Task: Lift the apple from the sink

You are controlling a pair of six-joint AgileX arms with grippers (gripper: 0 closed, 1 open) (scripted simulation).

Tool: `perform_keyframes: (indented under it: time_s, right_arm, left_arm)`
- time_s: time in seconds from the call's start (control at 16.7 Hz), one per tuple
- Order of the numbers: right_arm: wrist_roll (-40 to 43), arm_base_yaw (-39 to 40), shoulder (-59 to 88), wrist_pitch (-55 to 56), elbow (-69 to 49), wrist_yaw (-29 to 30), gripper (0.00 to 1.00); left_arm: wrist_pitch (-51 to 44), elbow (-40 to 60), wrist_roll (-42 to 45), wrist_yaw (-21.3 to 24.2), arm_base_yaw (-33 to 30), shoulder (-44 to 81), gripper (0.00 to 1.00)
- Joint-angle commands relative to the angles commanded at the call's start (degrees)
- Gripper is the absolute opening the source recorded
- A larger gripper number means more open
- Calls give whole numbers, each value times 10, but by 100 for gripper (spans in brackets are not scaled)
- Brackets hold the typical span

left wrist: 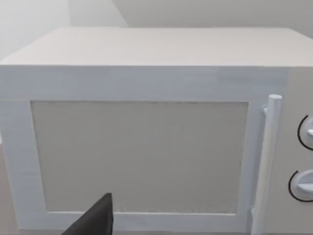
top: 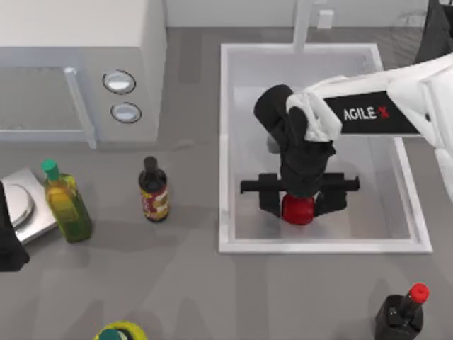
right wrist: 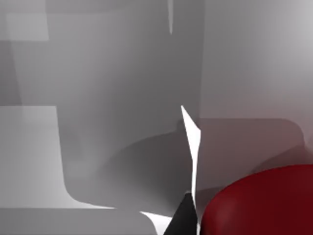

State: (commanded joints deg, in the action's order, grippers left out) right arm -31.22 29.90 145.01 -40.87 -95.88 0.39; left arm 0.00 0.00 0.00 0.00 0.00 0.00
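White and rectangular, the raised-rim sink (top: 228, 142) held the glossy red apple (top: 298, 210) near its front wall, low in the basin. The right gripper (top: 299, 203) had reached down over the fruit, its dark fingers straddling it; I could not tell whether they pinched it. Lifting seemed undone. The left arm sat parked at the table's left edge.

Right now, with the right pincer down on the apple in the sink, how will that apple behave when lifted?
The apple looks glossy and rounded, so it may slip or twist between the right pincer fingers. It seems rigid, unlikely to deform. If dropped, it would probably roll across the sink floor, though the raised rim should contain it.
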Motion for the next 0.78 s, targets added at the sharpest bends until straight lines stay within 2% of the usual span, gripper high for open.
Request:
perform_keyframes:
  time_s: [0.54,0.78]
  right_arm:
    - [6,-1,-35,-26,-14,13,0]
    - [5,0,-36,-114,-101,13,0]
  left_arm:
    - [0,0,0,0,0,0,100]
    - [0,0,0,0,0,0,100]
